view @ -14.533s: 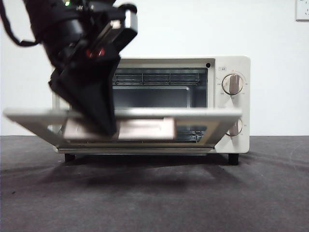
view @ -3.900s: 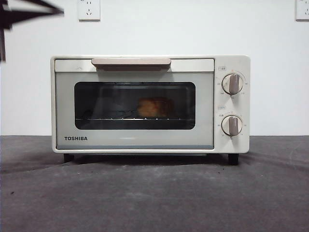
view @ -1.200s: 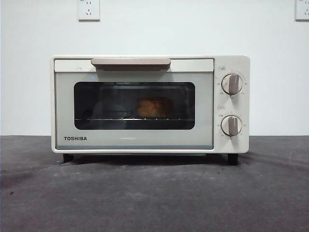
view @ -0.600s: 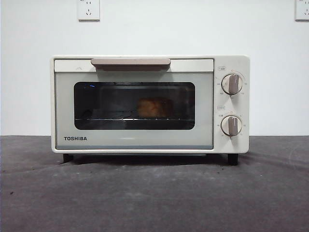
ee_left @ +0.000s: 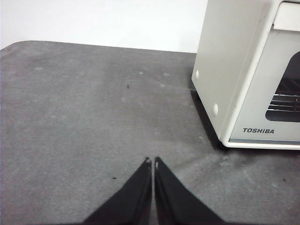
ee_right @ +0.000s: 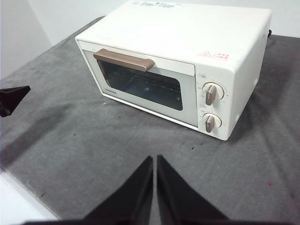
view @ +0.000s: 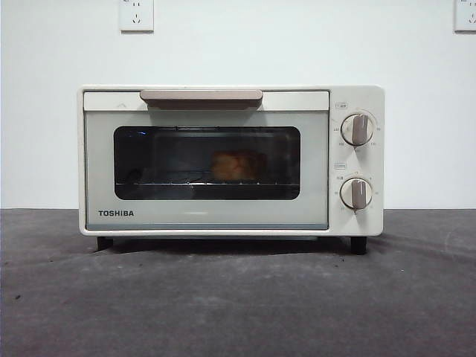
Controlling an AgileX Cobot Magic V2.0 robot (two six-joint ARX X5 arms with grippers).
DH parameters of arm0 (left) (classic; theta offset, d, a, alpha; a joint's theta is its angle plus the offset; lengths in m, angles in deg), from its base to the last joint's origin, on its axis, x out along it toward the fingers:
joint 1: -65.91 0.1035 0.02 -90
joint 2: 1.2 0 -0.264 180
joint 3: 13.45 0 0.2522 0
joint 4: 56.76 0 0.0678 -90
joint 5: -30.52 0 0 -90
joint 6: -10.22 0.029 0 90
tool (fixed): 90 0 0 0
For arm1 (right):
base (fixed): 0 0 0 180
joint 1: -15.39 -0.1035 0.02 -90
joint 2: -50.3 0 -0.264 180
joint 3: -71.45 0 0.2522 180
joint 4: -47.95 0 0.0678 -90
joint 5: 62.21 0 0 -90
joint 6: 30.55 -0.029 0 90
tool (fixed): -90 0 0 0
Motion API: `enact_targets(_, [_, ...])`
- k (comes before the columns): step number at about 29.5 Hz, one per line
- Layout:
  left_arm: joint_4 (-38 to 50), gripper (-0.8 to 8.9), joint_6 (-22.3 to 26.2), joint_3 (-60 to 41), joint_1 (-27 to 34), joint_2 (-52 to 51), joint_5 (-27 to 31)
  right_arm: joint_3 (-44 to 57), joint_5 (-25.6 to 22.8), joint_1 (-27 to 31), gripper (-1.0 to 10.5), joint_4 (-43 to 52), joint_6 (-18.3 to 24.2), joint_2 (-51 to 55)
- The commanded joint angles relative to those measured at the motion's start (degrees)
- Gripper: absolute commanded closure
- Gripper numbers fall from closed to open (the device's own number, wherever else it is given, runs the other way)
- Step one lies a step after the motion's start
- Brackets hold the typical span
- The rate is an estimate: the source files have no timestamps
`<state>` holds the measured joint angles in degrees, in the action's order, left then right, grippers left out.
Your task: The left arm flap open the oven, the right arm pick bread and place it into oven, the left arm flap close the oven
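Note:
The cream-white TOSHIBA oven (view: pixel 230 160) stands on the dark table with its door shut and the beige bar handle (view: pixel 201 96) at the top. The golden-brown bread (view: pixel 236 165) lies on the wire rack behind the dark glass. My left gripper (ee_left: pixel 151 162) is shut and empty, low over the table beside the oven's (ee_left: pixel 243 70) left side. My right gripper (ee_right: pixel 154 159) is shut and empty, raised well in front of the oven (ee_right: pixel 178 65). The left gripper's black tip (ee_right: pixel 11 98) shows in the right wrist view. Neither arm shows in the front view.
Two beige knobs (view: pixel 358 129) sit on the oven's right panel. The grey table surface (view: pixel 238 297) stretches in front of the oven. A white wall with outlets (view: pixel 137 15) stands behind. The table's near edge (ee_right: pixel 23 197) shows in the right wrist view.
The oven door, held open by an arm 12.8 s ago, is shut with the bread inside. The black arm tip at the top left 3.2 s ago has left the front view.

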<state>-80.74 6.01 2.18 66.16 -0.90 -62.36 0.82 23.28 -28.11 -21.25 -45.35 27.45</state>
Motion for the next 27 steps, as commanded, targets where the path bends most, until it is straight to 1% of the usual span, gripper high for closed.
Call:
enact_targets(1, [-0.5, 7.97, -0.6, -1.2, -0.1, -0.1, 0.4, -1.0, -0.1, -0.6, 9.4, 0.5, 0.5, -0.2])
enact_targets(10, [-0.4, 7.97, -0.3, -1.2, -1.3, -0.1, 0.3, -1.0, -0.1, -0.6, 9.4, 0.5, 0.5, -0.2])
enact_targets(27, [-0.5, 7.97, -0.3, -1.1, -1.3, -0.1, 0.3, -1.0, -0.1, -0.6, 9.4, 0.5, 0.5, -0.2])
